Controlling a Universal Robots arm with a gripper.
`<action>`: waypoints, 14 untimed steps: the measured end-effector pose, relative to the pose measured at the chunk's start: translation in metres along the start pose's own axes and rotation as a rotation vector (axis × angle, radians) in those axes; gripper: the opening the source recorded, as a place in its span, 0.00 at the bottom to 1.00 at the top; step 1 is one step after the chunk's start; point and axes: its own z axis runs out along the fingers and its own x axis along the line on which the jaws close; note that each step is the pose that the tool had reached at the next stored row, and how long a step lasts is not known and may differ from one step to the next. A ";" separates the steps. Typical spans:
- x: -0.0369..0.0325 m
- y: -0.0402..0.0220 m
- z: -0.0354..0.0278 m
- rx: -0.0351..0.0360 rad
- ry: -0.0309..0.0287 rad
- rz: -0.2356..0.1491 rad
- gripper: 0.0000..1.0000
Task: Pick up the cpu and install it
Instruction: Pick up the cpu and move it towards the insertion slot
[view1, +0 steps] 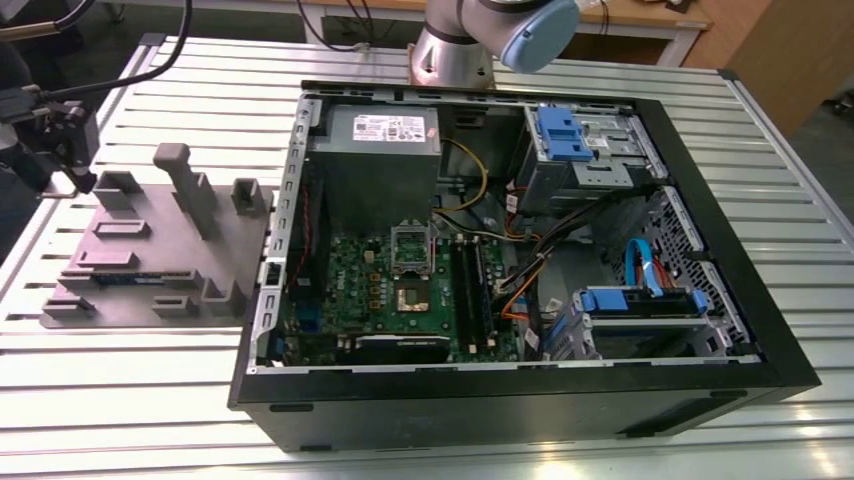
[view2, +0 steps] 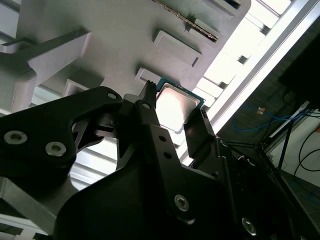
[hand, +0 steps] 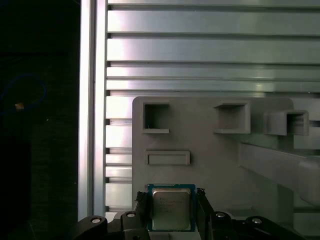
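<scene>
- The black pincer (hand: 171, 214) is clamped on the cpu (hand: 171, 208), a small, thin square chip with a pale silvery top and green rim, with one finger against each opposite edge.
- In both wrist views the cpu hangs over the moulded grey plastic fixture (hand: 210, 155), near its edge.
- The fixture lies on the ribbed aluminium bench (view1: 160, 400).

cpu (hand: 171, 210) 1 | tool (hand: 171, 199) 1 | fixture (view1: 140, 255) 1 (grey plastic) | computer case (view1: 507, 412) 1

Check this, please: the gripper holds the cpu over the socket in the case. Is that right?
No. The gripper holds the cpu over the grey fixture, not over the socket, as the first wrist view shows.
</scene>
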 end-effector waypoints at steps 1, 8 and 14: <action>0.0000 0.0000 -0.0002 0.0001 0.0001 0.000 0.47; 0.0000 0.0000 -0.0014 0.0002 0.0000 0.000 0.47; 0.0000 0.0001 -0.0030 0.0004 0.0003 0.000 0.47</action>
